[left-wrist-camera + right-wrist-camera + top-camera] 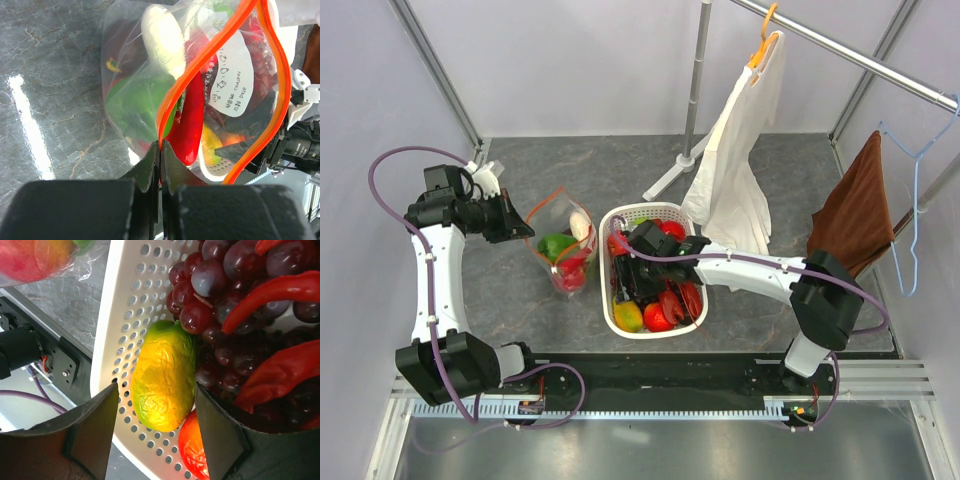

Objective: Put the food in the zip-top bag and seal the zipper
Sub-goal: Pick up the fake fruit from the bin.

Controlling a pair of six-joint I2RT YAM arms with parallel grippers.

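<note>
Left pincer (160,150): closed tight on the zipper (160,127), pinching the orange-red strip at the end of the mouth. Holding it there lifts one end of the zip-top bag (563,250) off the surface (740,170). In the left wrist view the two halves of the strip bow apart into a loop, so the mouth stands open. That is likely the reason for the grip: a flat, crinkly bag would otherwise collapse shut.

Bag contents, seen through the plastic: a green pepper (135,105), a white radish (162,35) and a long red chili-shaped piece (192,115), with more red items behind. The bag sits left of the white basket (650,210), just beside it.

Right pincer (156,405): open, reaching down into the basket. Its fingers stand on either side of the yellow piece (162,380), which lies against the perforated basket wall. Gaps show on both sides; whether a pad touches the piece cannot be told. Grapes (200,300) and long red pieces crowd in on the right-hand side of the yellow piece.

Judgement: this is the pick step for the yellow piece. Several items remain in the basket, so the task is part way through and sealing has not begun. The wall on one side and the grapes on the other leave little room. One finger may push into the grapes as the jaws close.
</note>
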